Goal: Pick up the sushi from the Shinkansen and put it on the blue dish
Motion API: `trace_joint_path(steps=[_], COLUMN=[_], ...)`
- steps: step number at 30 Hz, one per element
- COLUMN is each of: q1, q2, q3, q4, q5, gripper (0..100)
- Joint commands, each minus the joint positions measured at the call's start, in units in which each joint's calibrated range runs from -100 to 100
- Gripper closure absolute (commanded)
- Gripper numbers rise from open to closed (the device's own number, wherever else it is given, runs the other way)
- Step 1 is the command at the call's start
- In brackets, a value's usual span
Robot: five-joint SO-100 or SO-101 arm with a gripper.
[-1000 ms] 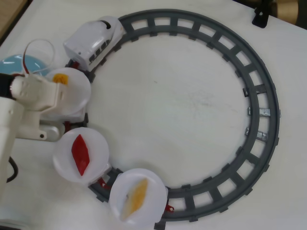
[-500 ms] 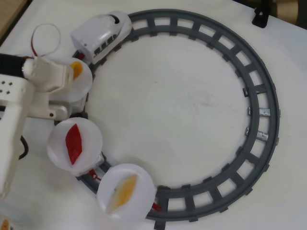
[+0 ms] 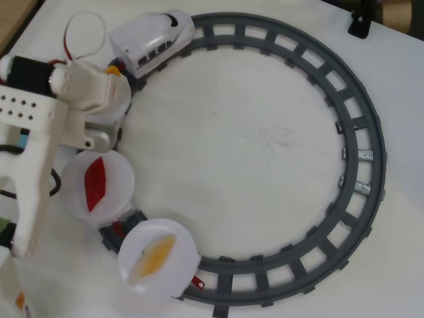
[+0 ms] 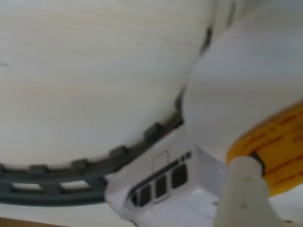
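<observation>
While the white Shinkansen (image 3: 152, 41) sits at the upper left of the grey circular track (image 3: 361, 142) in the overhead view, its three cars trail down the left side of the loop, each topped with a round white plate. On the middle plate (image 3: 114, 169) lies the sushi (image 3: 96, 183), a flat red diamond with pointed ends, resting alone and nearly upright in the picture. Below it, the last plate (image 3: 179, 255) carries a pale orange-and-white piece (image 3: 151, 254), set on a slant. Most of the first plate (image 3: 119, 101), just behind the train, is covered by the white arm (image 3: 40, 139), and only a small bit of a yellow-orange piece (image 3: 113, 68) shows at the arm's edge.

From the wrist view, that yellow-orange ridged piece (image 4: 274, 146) lies on the first plate (image 4: 236, 90), with one white fingertip (image 4: 241, 194) just in front of it at the bottom right. Only this one finger shows, so whether the gripper (image 4: 248, 175) is open or closed cannot be told. The train's body with its black windows (image 4: 161, 187) appears beneath the plate, beside the track (image 4: 57, 177).

A sliver of light blue (image 3: 23, 140) peeks out at the left edge, too hidden by the arm to identify as the blue dish.
</observation>
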Motion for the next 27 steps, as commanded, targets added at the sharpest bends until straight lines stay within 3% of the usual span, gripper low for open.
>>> trace_joint_path(steps=[1,4,14,27], q1=[2.17,2.43,3.93,3.31], q2=[-0.64,-0.64,-3.55,-18.06], q3=[-9.29,-14.52,-14.16,13.52], q4=[9.67,16.29,16.38,16.38], q5=[-0.08,0.08,0.97,-2.48], gripper=[79,74,72,72])
